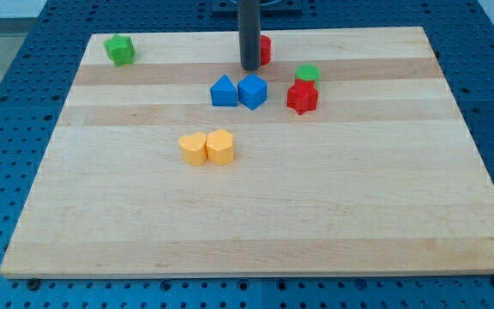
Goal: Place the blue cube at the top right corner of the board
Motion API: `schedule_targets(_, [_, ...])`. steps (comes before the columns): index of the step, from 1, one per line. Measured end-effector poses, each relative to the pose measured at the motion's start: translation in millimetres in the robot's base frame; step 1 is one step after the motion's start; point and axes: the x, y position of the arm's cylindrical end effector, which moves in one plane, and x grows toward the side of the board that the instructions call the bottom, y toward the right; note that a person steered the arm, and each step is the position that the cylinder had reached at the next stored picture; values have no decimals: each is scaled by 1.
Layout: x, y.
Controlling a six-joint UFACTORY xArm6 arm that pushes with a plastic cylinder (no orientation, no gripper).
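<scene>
Board (256,215) of pale wood lies on a blue perforated table, and going from left to right it carries these things. At the far left corner sits a green block (119,50) of irregular shape. Nearer and toward the middle, two yellow blocks (207,148) stand touching side by side. Next comes a blue block with a peaked top (223,91), and touching its right side is the blue cube (253,92), the piece to be moved; it sits in the far half of the board, a little left of centre, well apart from the far right corner. Just beyond it the dark rod comes down, its tip (250,67) resting on the wood slightly behind the cube and not touching it. A red block (264,50) is partly hidden behind the rod. Further right stand a red star-like block (302,97) and, just behind it, a small green block (307,73). The arm has no fingers, so nothing opens or closes. The cube looks small, solid, hard-edged and light, probably sliding easily on smooth wood; it cannot be gripped, only pushed, best against its left face, square on, so it does not spin away.
</scene>
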Motion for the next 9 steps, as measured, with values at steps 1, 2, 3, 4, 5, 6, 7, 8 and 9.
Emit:
schedule_targets(1, [14, -3])
schedule_targets(2, [17, -7])
schedule_targets(3, [20, -37])
schedule_targets(4, [32, -84])
schedule_targets(5, [70, -115])
schedule_targets(6, [94, -121])
schedule_targets(7, [95, -121])
schedule_targets(8, [109, -121])
schedule_targets(9, [109, -121])
